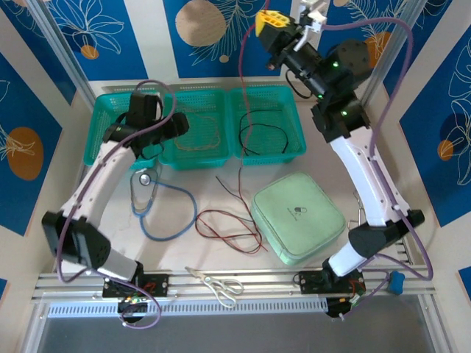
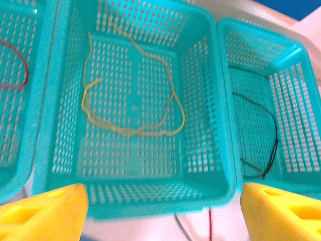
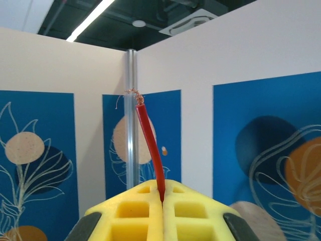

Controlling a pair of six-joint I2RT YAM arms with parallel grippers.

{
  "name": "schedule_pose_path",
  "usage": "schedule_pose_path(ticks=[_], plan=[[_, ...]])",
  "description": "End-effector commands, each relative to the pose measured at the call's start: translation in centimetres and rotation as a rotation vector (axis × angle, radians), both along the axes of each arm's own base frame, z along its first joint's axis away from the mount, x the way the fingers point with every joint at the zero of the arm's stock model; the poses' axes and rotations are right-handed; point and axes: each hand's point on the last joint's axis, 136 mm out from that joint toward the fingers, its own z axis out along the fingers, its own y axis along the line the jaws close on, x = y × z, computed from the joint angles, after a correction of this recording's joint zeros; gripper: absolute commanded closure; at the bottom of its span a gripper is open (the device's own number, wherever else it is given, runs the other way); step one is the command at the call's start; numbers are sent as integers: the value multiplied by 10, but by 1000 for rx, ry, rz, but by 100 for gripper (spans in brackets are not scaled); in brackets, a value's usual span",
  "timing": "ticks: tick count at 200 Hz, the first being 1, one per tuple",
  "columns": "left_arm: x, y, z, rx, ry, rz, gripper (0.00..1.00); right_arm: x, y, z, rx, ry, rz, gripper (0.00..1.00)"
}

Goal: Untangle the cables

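Cables sat apart: the yellow cable (image 2: 130, 131) lay looped in the middle basket (image 2: 135, 203), and the black cable (image 2: 273, 140) lay in the right basket (image 2: 296, 55) at the frame's right edge. The left tool (image 2: 160, 216) hung spread wide above them. At the overhead view's upper centre, the right tool (image 3: 161, 201) pinched the red cable (image 3: 150, 145), which dangled toward the worktop (image 1: 184, 257).

Left arm (image 1: 103, 173) and right arm (image 1: 360, 169) share white links, black joints, purple cables (image 1: 360, 24) and blocky yellow jaws.
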Motion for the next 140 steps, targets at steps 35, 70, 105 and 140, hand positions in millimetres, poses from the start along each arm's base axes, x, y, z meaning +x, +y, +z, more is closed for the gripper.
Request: schedule_pose_path(ticks=[35, 70, 105, 140], plan=[[-87, 17, -33, -59, 94, 17, 21, 0, 67, 41, 103, -144, 97, 100], [-117, 24, -32, -74, 99, 26, 20, 19, 125, 24, 185, -232, 172, 100], [-125, 29, -23, -77, 71, 35, 18, 67, 178, -51, 276, -149, 217, 100], [-112, 23, -20, -46, 45, -19, 19, 95, 210, -110, 306, 20, 305, 100]])
